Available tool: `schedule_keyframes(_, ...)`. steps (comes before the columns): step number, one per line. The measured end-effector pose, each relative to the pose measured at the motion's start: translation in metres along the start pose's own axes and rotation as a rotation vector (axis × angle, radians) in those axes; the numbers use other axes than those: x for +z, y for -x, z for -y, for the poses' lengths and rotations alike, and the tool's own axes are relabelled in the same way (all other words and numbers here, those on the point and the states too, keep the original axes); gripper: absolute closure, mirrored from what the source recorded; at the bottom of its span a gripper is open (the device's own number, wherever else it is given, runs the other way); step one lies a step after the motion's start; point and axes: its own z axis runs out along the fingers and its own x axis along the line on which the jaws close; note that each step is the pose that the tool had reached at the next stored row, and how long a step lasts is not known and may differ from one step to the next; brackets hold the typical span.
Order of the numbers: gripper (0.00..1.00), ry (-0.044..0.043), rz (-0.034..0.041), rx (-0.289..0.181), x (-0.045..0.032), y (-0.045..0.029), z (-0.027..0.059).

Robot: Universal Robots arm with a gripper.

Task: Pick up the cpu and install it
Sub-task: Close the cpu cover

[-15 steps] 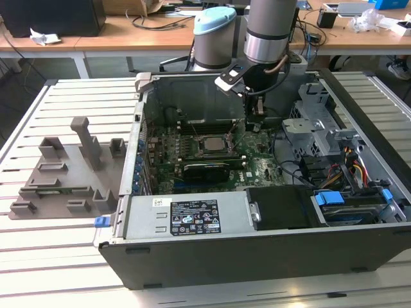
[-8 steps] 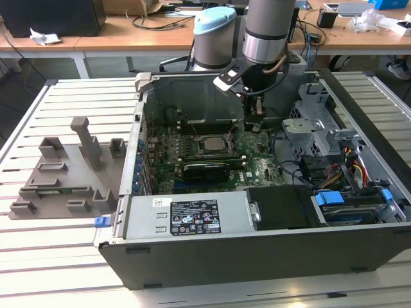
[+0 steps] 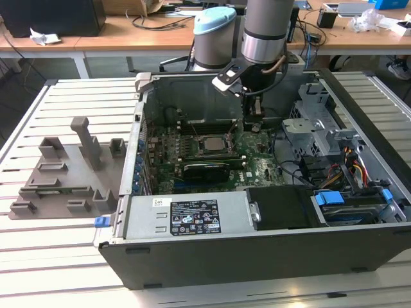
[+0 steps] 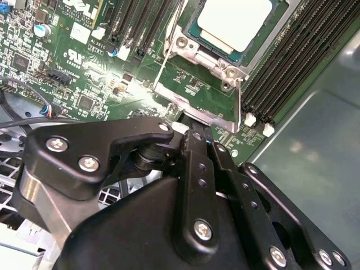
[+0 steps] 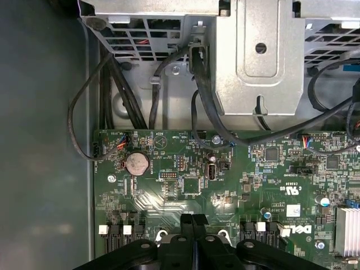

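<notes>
Gripper [image 3: 252, 117]: black metal linkage w/ silver screw heads. Finger bars [image 5: 187, 220] pressed flat together, nothing btwn them. Hangs low over the board, near the socket but not touching cpu.
CPU [image 4: 236, 21]: flat square, matte pale silver-grey top, thin dark rim. Lies inside the socket, mid-board. In exterior view it's to that view's left of the gripper.
Socket bracket [image 4: 198, 53]: shiny stamped steel frame w/ round screws, wraps the cpu. Thin wire lever [image 4: 163, 62] runs alongside.
Board [image 5: 185, 188]: green PCB, fine traces, small black chips. Round silver coin cell [image 5: 136, 163].
RAM slots [image 4: 292, 62]: long black ribbed rails, white end clips, both sides of socket.
Case [image 3: 257, 256]: open grey sheet-metal box.
Drive cage [image 5: 264, 56]: bare folded steel, slotted.
Cables [image 5: 79, 112]: black, glossy, looped.
Table [image 3: 70, 256]: white, slatted.
Fixture [image 3: 64, 173]: grey moulded plate w/ blocky posts, exterior view's left of case.
</notes>
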Motion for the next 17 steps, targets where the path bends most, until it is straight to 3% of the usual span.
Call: schedule_keyframes(17,0.89,0.0000,0.0000,0.000,0.0005,0.0001,0.0160)
